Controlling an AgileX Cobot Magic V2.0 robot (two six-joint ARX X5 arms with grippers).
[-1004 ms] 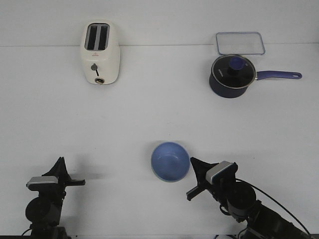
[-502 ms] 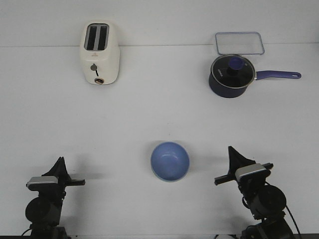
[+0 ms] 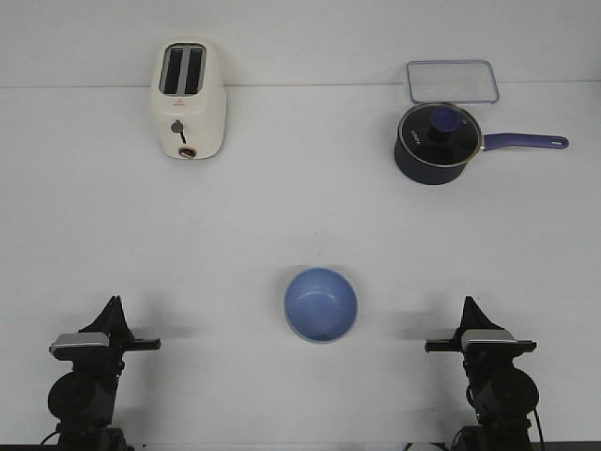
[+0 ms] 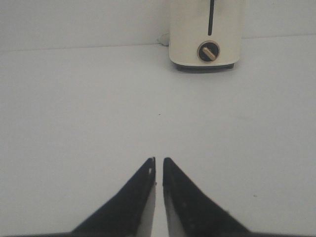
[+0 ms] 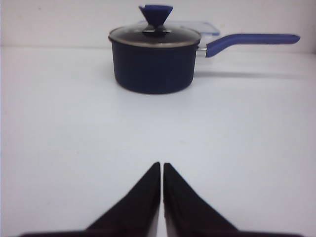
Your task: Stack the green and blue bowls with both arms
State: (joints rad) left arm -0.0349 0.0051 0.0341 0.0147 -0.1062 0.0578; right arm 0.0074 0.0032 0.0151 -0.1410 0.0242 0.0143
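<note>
The light blue bowl (image 3: 321, 303) stands upright on the white table near the front middle. The green bowl shows in no view. My left gripper (image 3: 115, 304) rests low at the front left, well left of the bowl, shut and empty; in the left wrist view (image 4: 159, 160) its tips almost touch over bare table. My right gripper (image 3: 469, 304) rests low at the front right, well right of the bowl, shut and empty; in the right wrist view (image 5: 162, 164) its tips meet over bare table.
A cream toaster (image 3: 189, 100) stands at the back left, also in the left wrist view (image 4: 206, 33). A dark navy lidded saucepan (image 3: 434, 143) with a long handle stands at the back right, straight ahead of the right gripper (image 5: 154, 58). A clear container (image 3: 452, 81) lies behind it.
My right arm has drawn away from the blue bowl's right side, swung to the right and now points straight forward. The bowl and the left arm have not moved.
</note>
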